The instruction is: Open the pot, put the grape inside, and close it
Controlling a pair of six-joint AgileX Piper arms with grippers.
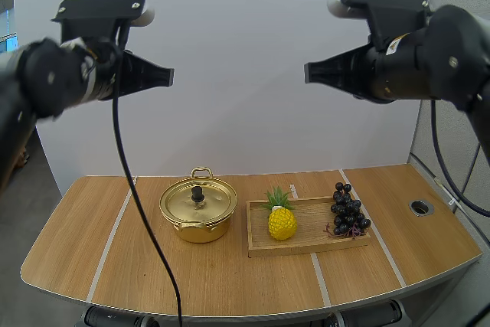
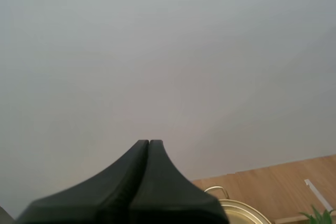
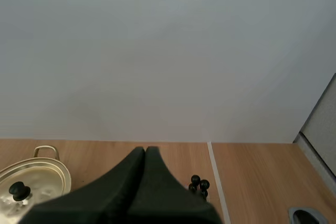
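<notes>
The left end effector (image 1: 170, 76) and right end effector (image 1: 307, 73) are both hanging high above the counter (image 1: 115, 266), each closed on nothing. The pot (image 1: 195, 231) is sitting well below and slightly right of the left one, lid (image 1: 210, 204) on, so the left arm is looking nearer the knob (image 1: 197, 194). The grapes (image 1: 348, 210) are lying on the right end of the tray (image 1: 306, 241), under the right arm, the bunch running front to back

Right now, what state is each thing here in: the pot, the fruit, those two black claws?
Round golden metal pot: closed, upright.
Golden lid with black knob: seated on the pot.
Bunch of dark grapes: lying on the flat wooden tray, outside the pot.
Yellow pineapple: lying on its side on the tray.
Left gripper: shut, empty, raised high.
Right gripper: shut, empty, raised high.
</notes>
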